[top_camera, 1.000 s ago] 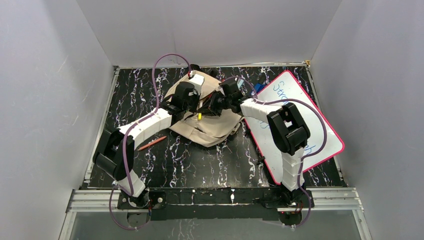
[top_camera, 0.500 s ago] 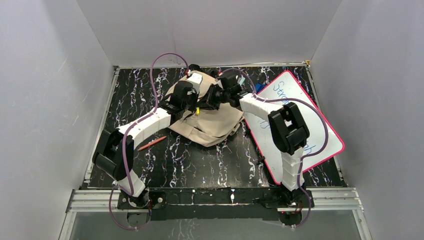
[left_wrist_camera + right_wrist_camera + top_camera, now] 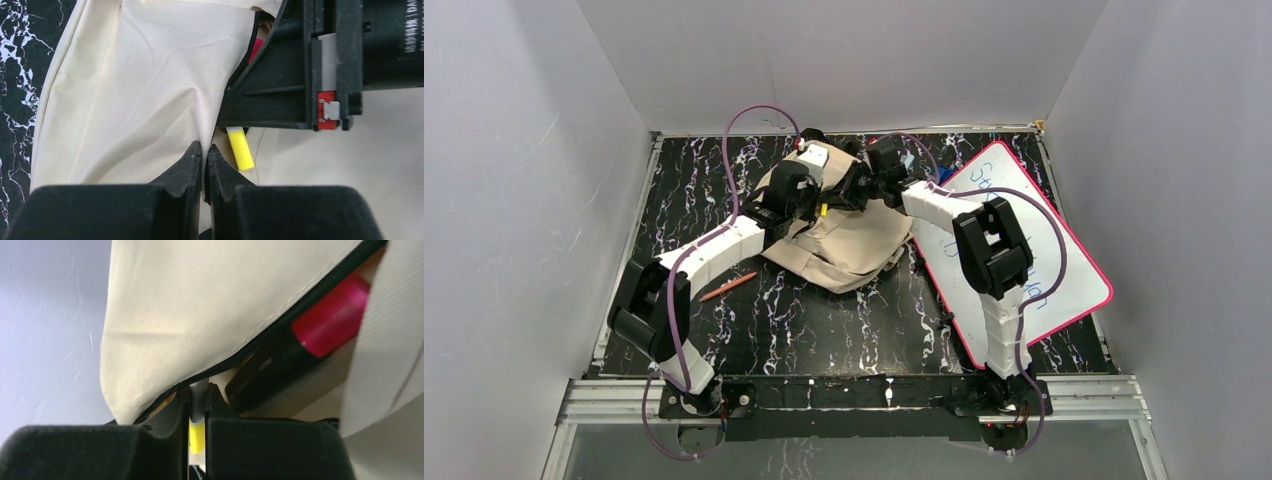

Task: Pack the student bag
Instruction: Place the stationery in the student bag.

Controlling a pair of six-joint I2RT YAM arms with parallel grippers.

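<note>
The beige student bag (image 3: 849,245) lies at the back middle of the table, its black-zippered mouth lifted. My left gripper (image 3: 807,203) is shut on a fold of the bag's fabric (image 3: 140,90), its tips (image 3: 205,149) pinching the flap edge. My right gripper (image 3: 842,198) is shut on a white marker with a yellow end (image 3: 197,432) and holds it at the bag's mouth, under the zipper edge (image 3: 240,352). The yellow end also shows in the left wrist view (image 3: 239,148) below the right gripper (image 3: 290,75). A black marker with a pink cap (image 3: 330,320) lies inside the bag.
A pink-framed whiteboard (image 3: 1034,260) with blue writing lies to the right of the bag, under the right arm. A red pencil (image 3: 729,287) lies on the black marbled table left of the bag. A blue object (image 3: 940,176) sits at the whiteboard's far edge.
My right gripper has moved away from me and slightly left with the marker, up to the bag's mouth. My left gripper has kept its hold on the flap.
</note>
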